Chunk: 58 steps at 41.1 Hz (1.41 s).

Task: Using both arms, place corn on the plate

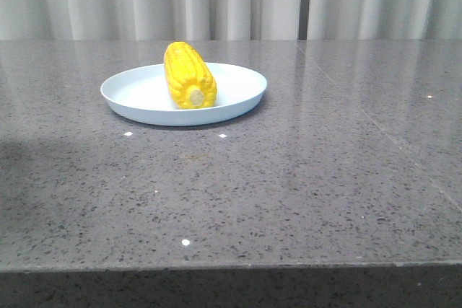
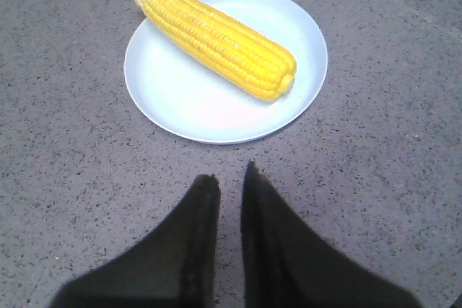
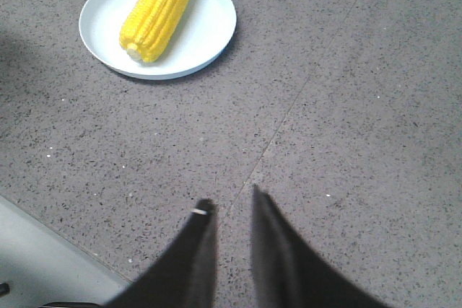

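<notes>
Corn (image 1: 189,75) lies on plate (image 1: 238,99); only wrist views show both grippers, seemingly near-closed, empty.

- Corn (image 2: 216,41) is lying diagonally across the plate (image 2: 180,99), upper centre of frame; its tapered tip is overhanging the rim at upper left.
- Left gripper (image 2: 229,177) is showing at bottom centre, fingers nearly together, holding nothing.
- Speckled grey table (image 2: 65,156) is filling the surround.
</notes>
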### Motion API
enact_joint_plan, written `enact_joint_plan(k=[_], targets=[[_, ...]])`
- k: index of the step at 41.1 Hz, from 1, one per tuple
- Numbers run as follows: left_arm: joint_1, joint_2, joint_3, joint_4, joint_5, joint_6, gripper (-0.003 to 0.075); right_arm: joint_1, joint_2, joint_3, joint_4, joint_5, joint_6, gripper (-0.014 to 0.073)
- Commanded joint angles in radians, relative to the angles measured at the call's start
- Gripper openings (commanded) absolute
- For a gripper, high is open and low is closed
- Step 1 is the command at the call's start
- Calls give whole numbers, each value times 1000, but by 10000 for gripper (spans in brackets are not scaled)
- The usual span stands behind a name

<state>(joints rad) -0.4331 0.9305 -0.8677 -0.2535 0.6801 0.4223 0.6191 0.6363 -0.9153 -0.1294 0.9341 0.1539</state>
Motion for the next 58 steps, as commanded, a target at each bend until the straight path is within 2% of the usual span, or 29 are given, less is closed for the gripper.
enact_joint_plan(k=[1, 2, 29, 32, 39, 51, 58], targets=[[-6, -15, -25, -16, -59, -3, -20, 2, 0, -26, -21, -77, -8, -53], [-6, -15, -25, -16, -59, -3, -20, 2, 0, -26, -21, -78, -8, -74], [-8, -25, -20, -16, -62, -3, -20, 2, 0, -26, -22, -78, -8, -68], [8, -58, -16, 48, -74, -3, -20, 2, 0, -26, -22, -78, -8, -68], [132, -237, 70, 75, -158, -3, -20, 2, 0, -26, -22, -78, -8, -68], [413, -581, 392, 73, -415, -3, -20, 2, 0, -26, -22, -78, -8, -68], [472, -763, 570, 21, -503, -31, -20, 2, 0, -26, -22, -78, -8, -68]])
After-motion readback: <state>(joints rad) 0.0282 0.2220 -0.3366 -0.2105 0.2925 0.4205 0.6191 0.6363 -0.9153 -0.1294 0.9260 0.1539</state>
